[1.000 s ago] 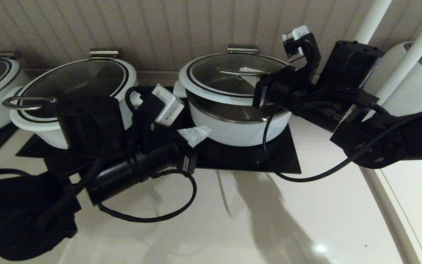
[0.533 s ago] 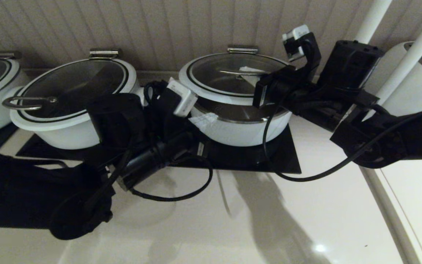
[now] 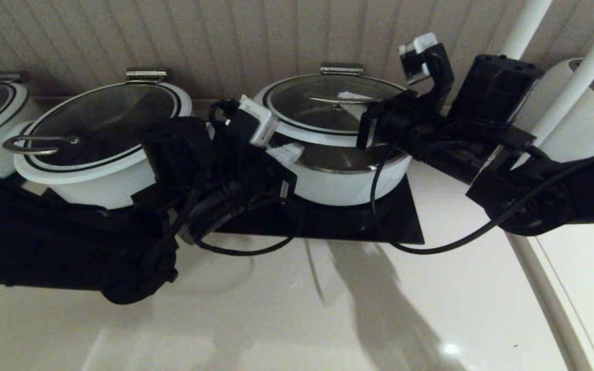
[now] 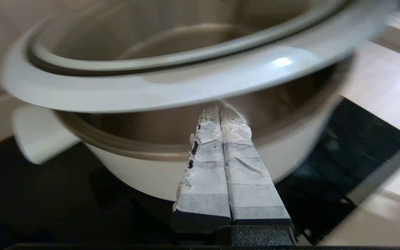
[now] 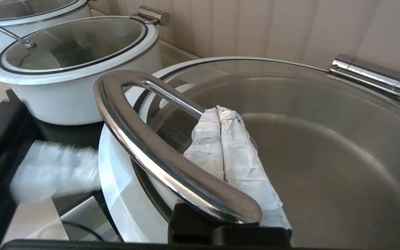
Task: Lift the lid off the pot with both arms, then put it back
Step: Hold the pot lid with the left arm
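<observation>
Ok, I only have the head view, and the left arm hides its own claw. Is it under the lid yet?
Observer: Yes. In the left wrist view the left claw is shut. Its tips sit in the gap beneath the white rim of the lid, above the steel edge of the pot.
Operator: And the right one?
Observer: The right claw is shut too. It is slid under the bar handle, between the bar and the glass, not clamped on it.
Operator: Is the left claw touching the pot's side handle?
Observer: No, the side handle sits apart from the fingers, off to one side.
</observation>
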